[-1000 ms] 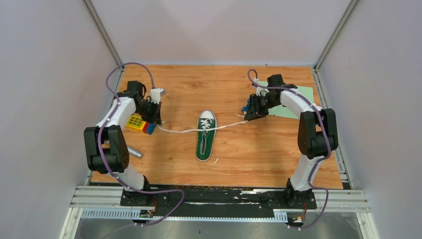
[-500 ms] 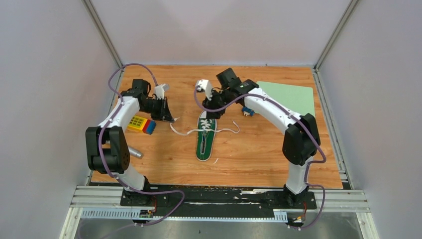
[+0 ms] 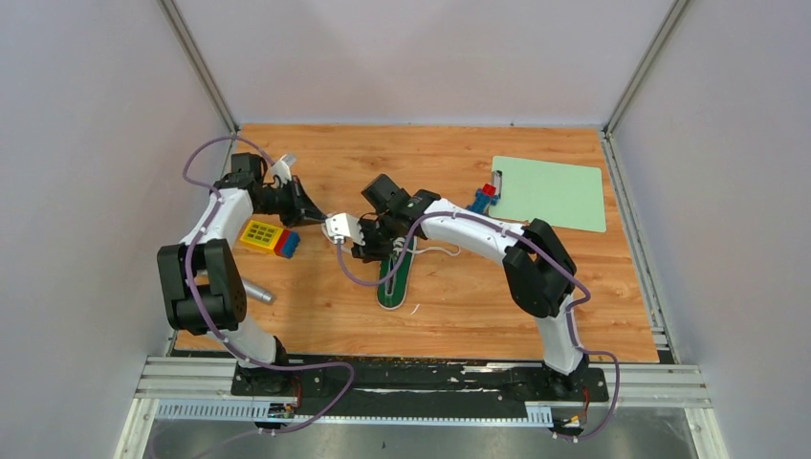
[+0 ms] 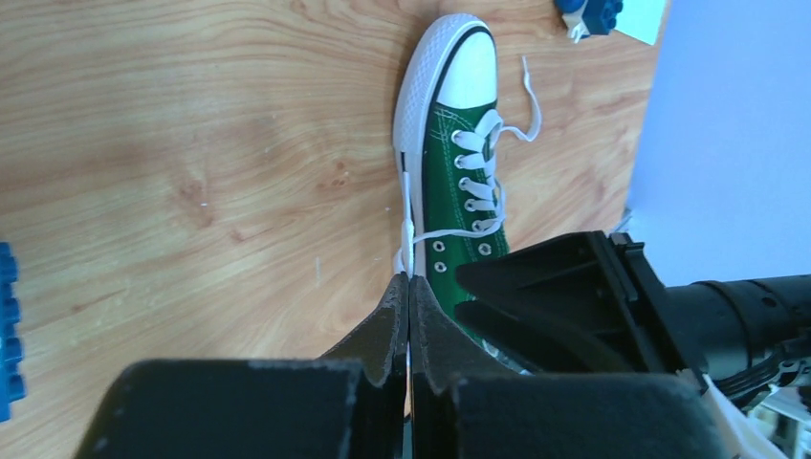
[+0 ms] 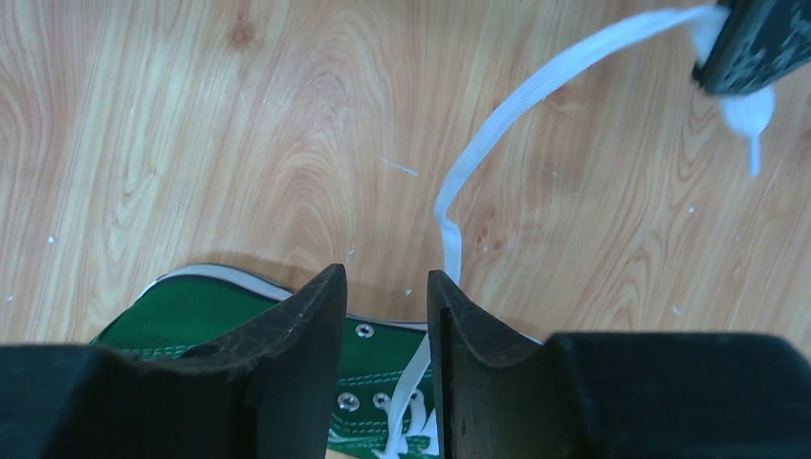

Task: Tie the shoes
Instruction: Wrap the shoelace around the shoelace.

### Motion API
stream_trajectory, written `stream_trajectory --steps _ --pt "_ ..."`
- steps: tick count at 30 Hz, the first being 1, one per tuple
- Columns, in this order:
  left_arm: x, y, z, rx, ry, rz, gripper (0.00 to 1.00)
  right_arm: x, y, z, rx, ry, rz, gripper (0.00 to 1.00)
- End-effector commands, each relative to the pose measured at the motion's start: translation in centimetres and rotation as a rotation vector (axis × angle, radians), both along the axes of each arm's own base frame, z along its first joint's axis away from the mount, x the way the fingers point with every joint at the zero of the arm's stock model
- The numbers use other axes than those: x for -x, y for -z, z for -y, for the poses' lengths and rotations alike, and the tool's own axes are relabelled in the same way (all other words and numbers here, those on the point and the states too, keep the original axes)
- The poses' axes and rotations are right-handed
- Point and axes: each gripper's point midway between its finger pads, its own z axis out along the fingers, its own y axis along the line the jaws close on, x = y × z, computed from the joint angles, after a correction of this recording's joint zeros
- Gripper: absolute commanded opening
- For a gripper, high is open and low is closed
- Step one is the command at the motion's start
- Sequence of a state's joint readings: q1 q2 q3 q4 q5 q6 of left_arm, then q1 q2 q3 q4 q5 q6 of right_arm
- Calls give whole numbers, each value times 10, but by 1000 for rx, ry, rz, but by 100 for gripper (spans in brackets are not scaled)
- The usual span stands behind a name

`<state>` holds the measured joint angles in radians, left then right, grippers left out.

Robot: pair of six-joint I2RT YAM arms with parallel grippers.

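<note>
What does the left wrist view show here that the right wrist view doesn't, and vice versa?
Only the left wrist: the white toe cap, the laced rows and a blue block. Only the right wrist: that the right gripper is open, just above the eyelets. Both: the green shoe, the wooden table, and the lace pinched in the shut left gripper.

Your arms meet at the sneaker [image 3: 391,285].
Right gripper [image 3: 368,249] hovers over the green sneaker's middle, left gripper [image 3: 314,211] near it; a white lace [image 3: 438,251] trails rightward.
</note>
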<state>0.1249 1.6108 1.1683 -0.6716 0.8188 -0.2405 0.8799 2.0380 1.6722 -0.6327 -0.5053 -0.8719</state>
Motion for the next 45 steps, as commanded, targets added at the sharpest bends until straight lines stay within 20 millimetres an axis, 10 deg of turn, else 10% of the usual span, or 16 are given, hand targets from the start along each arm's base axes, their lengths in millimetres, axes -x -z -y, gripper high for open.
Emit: stream_trajectory --steps 1,17,23,28,35,45 --pt "0 -16 14 130 -16 0 0 -9 -14 -26 -101 -47 95 38" --pt "7 -22 6 132 -45 19 0 0 23 -39 -60 -49 79 35" --pt "6 -23 0 100 -38 56 11 -4 25 -39 -46 -3 73 5" --pt "6 -36 -13 -79 127 330 45 8 -9 -30 -82 24 24 0" --pt "35 -80 -12 -326 317 934 53 27 -31 -9 -68 83 -178 0" --pt "92 -50 45 -365 741 1348 57 34 -60 23 -79 186 -680 0"
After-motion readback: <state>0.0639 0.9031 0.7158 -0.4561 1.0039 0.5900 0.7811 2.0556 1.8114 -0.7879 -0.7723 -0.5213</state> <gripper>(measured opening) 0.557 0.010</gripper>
